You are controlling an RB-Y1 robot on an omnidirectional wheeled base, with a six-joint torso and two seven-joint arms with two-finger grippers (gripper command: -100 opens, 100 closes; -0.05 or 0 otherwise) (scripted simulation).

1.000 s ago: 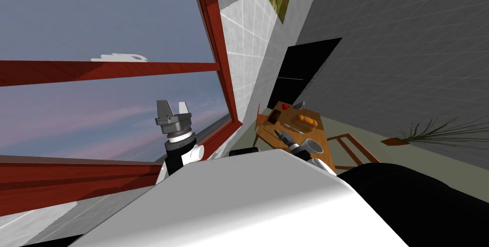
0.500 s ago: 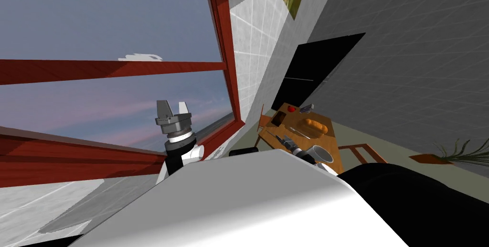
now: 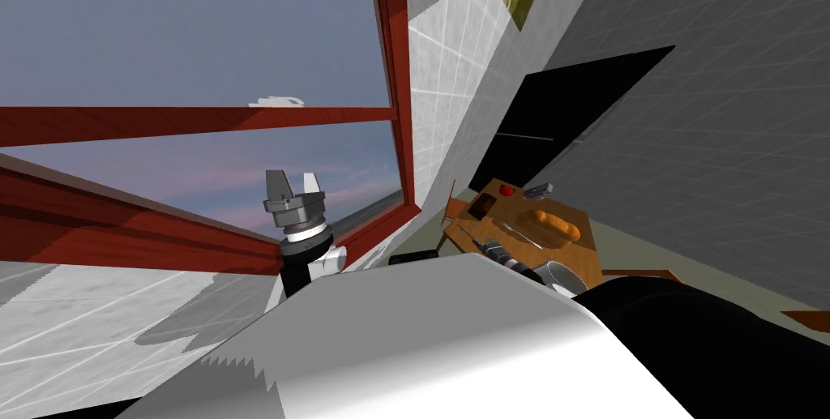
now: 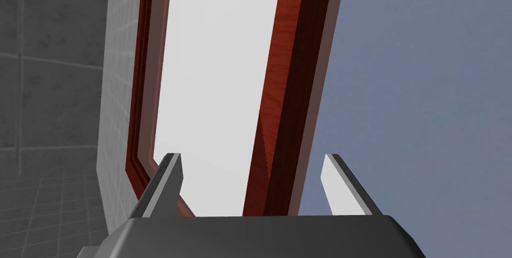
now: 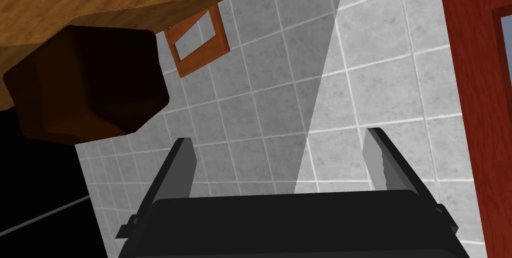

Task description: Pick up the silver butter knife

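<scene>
The window (image 3: pixel 203 49) takes the 9 to 12 o'clock part of the head view, and the wooden desk (image 3: pixel 585 250) lies at 3 o'clock. On the desk, a loaf (image 3: pixel 556 226) sits mid-top, a grey bowl (image 3: pixel 565 278) at its 6 o'clock and a dark box (image 3: pixel 485 207) at its 10 o'clock.

The left gripper (image 3: pixel 292 181) is raised before the window with its fingers spread and empty. The right gripper (image 3: pixel 491 245) is at the desk's near edge, its fingers also spread with nothing between them, and it looks past the box to the tiled wall.

The knife (image 3: pixel 519 234), thin and silver, lies flat just beside the loaf, at about 2 o'clock from the right gripper.

This looks like the reach, with no grasp begun. Next, the right hand likely needs to swing over the knife, tip down, straddle its handle and close low.
</scene>
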